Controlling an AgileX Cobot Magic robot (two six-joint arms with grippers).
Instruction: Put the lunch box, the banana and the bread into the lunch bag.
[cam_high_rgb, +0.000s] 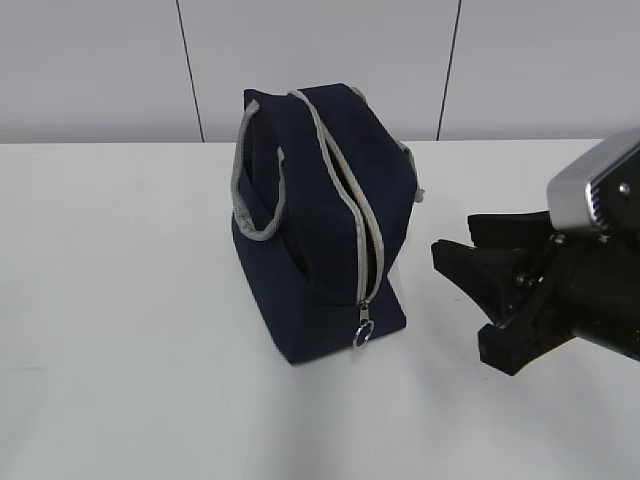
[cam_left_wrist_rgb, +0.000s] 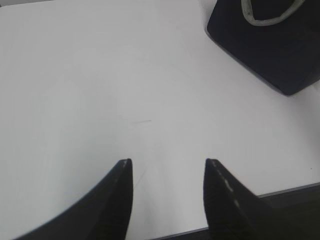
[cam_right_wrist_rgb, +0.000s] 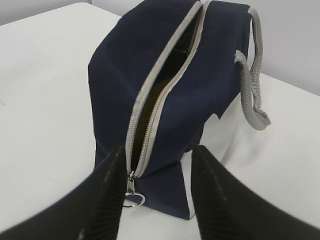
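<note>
The lunch bag (cam_high_rgb: 320, 220) stands unzipped on the tabletop (cam_high_rgb: 120, 300). At its four o'clock, the right hand (cam_high_rgb: 470, 285) hovers spread, empty; the left hand (cam_left_wrist_rgb: 167, 172) likewise.

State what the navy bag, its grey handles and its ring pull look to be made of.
Boxy navy-blue lunch bag: matte woven fabric, probably, given its soft creases. Grey handles: ribbed webbing, coarse weave visible. Ring pull: shiny metal, apparently, from its silvery glint.

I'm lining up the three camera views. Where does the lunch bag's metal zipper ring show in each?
Exterior view: the zipper ring hangs at the lunch bag's near lower end.
Left wrist view: not visible.
Right wrist view: ring at bottom centre.
Shared landmark: grey handle.
</note>
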